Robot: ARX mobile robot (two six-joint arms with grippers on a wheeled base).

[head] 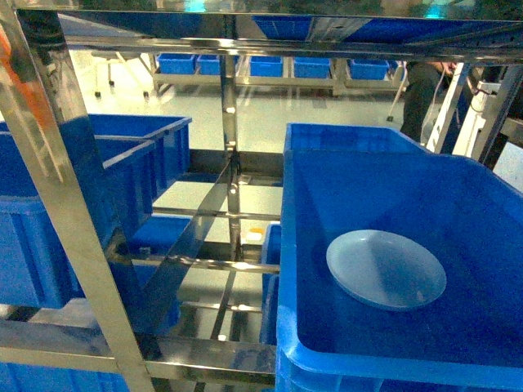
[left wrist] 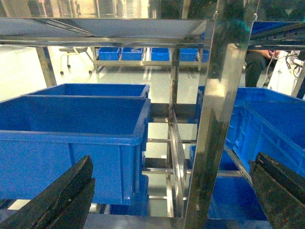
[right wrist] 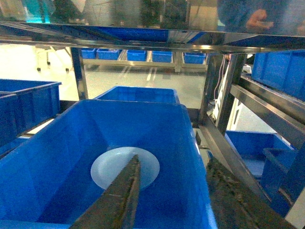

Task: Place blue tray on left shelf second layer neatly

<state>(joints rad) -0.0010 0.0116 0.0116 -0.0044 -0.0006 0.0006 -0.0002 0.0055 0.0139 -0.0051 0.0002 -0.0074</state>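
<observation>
Inside the crate (right wrist: 57, 157), the blue tray (right wrist: 116, 164) lies beneath the spread right gripper (right wrist: 174, 195).

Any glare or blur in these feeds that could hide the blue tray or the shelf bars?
Head view: the blue tray reads clearly inside its crate; the steel upright mirrors blue and orange. Left wrist view: mirror-like upright, washed-out floor behind, dark soft fingers. Right wrist view: a blurred finger overlaps the tray.

pale blue tray (head: 386, 269) lies flat inside crate (head: 482, 212).
</observation>
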